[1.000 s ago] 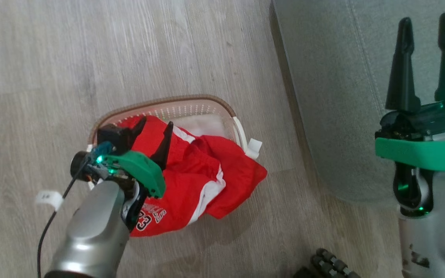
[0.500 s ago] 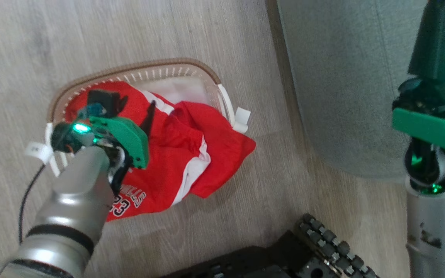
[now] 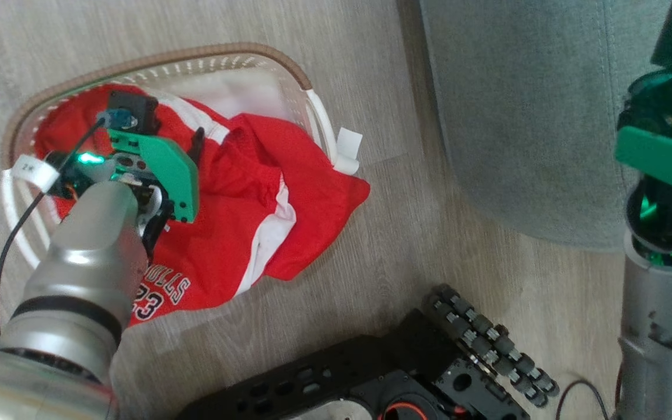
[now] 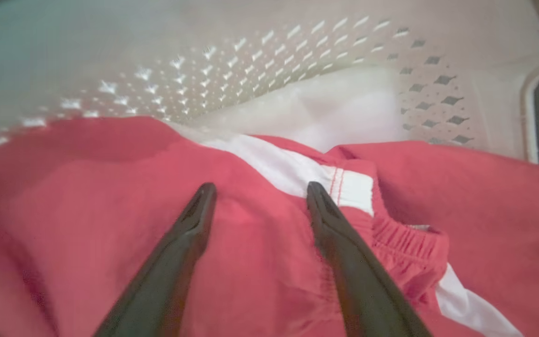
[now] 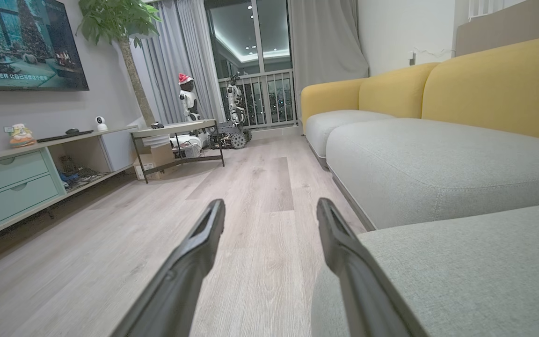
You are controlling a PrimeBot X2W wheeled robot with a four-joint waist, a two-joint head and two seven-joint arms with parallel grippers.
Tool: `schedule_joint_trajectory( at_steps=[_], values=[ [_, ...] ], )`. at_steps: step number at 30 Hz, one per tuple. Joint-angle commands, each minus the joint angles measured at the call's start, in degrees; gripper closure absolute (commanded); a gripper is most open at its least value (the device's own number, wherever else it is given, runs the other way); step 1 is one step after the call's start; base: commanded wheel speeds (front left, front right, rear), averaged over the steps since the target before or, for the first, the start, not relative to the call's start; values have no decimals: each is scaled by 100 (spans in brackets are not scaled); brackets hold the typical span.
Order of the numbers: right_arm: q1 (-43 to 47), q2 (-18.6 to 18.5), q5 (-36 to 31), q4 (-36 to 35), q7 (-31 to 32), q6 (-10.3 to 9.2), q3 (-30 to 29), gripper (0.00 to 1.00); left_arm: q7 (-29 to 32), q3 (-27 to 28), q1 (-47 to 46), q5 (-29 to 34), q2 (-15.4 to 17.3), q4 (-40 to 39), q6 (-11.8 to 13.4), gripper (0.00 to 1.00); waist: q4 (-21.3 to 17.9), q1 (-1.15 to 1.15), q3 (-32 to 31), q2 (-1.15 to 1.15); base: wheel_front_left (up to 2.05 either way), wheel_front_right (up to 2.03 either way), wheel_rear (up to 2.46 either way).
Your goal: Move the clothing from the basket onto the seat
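Red cloth of the clothing (image 4: 87,187) lay just under my left gripper (image 4: 258,189), jaws spread wide and empty, placed to pinch a fold inside the basket (image 4: 260,61) ahead; my right gripper (image 5: 269,206), equally open and empty, hung clear, the seat (image 5: 438,154) at its right.

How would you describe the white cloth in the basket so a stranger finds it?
Beside the grey-green seat, a white perforated basket stands on the floor. Inside it lies the white cloth: plain and unprinted, unlike the red clothing beside it.
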Motion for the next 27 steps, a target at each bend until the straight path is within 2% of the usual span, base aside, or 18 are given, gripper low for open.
schedule_joint_trajectory(
  at_steps=[1, 12, 13, 14, 15, 16, 27],
  values=[
    [49, -37, 52, -261, -35, -1, 76, 0, 82, 12, 28, -29, 139, 6, -35, 0, -96, -1, 127, 0, 0, 0, 0],
    [58, -37, 81, -346, -35, -1, 63, 0, 1189, -439, 64, -256, 146, 94, -35, 0, -134, -1, 250, 0, 0, 0, 0],
    [61, -37, 77, -349, -35, -1, 60, 0, 1246, -484, 65, -301, 147, 58, -35, 5, -125, -1, 253, 0, 0, 0, 0],
    [65, -37, 72, -351, -35, -1, 57, 0, 1292, -530, 64, -345, 155, 18, -35, 25, -116, -1, 255, 0, 0, 0, 0],
    [63, -37, 67, -349, -35, -1, 55, 0, 1324, -578, 62, -392, 164, -33, -35, 69, -105, -1, 255, 0, 0, 0, 0],
    [59, -37, 61, -344, -35, -1, 55, 0, 1337, -629, 63, -440, 177, -95, -35, 100, -95, -1, 253, 0, 0, 0, 0],
    [18, -37, 20, -231, -35, -1, 74, 0, 1061, -1166, 261, -1029, 241, -661, -35, 100, 129, -1, -172, 0, 0, 0, 0]
  ],
)
